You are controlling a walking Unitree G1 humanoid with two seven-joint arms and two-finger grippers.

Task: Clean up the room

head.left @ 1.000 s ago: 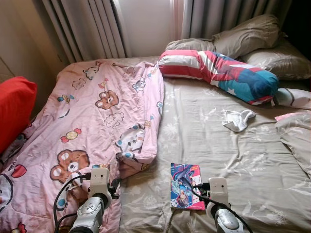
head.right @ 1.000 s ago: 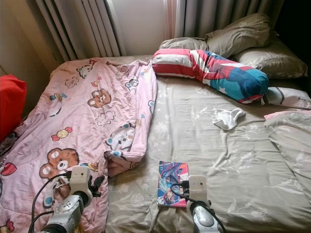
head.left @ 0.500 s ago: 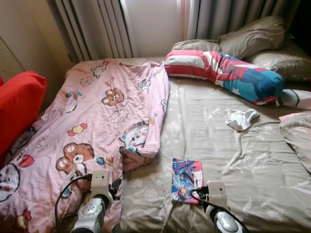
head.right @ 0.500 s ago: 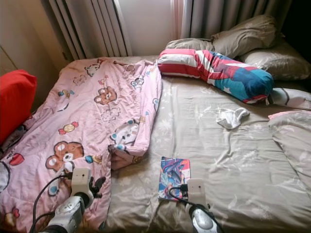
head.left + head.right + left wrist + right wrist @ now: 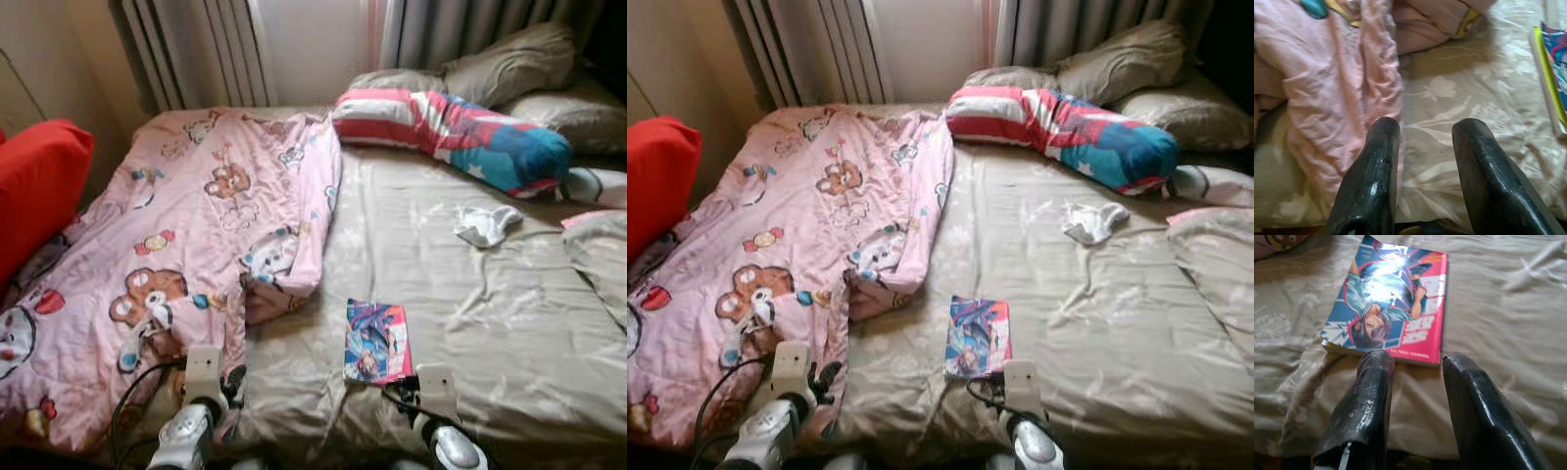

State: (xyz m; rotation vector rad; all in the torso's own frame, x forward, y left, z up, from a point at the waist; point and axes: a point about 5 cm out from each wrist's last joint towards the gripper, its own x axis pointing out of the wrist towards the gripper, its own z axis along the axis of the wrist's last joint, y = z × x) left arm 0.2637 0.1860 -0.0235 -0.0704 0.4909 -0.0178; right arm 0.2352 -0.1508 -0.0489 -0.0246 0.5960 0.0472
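Head views: a bed with a beige floral sheet (image 5: 470, 294) takes up the scene. A pink quilt printed with cartoon bears (image 5: 186, 245) covers its left half, its inner edge folded over. A glossy comic book with a pink and blue cover (image 5: 375, 341) lies flat on the sheet near the near edge, just right of the quilt. A small crumpled white cloth (image 5: 487, 224) lies farther back on the right. A long red, white and blue striped bolster (image 5: 460, 137) and beige pillows (image 5: 509, 69) sit at the far end. A red cushion (image 5: 39, 191) is at far left. Grey curtains (image 5: 206, 49) hang behind.

Left wrist view: the left claw (image 5: 1422, 142) hovers over the sheet beside the quilt edge, fingers (image 5: 1374, 181) moderately apart, holding nothing.

Right wrist view: the right claw (image 5: 1413, 364) sits just short of the comic book's near edge, fingers (image 5: 1476, 406) parted, empty.
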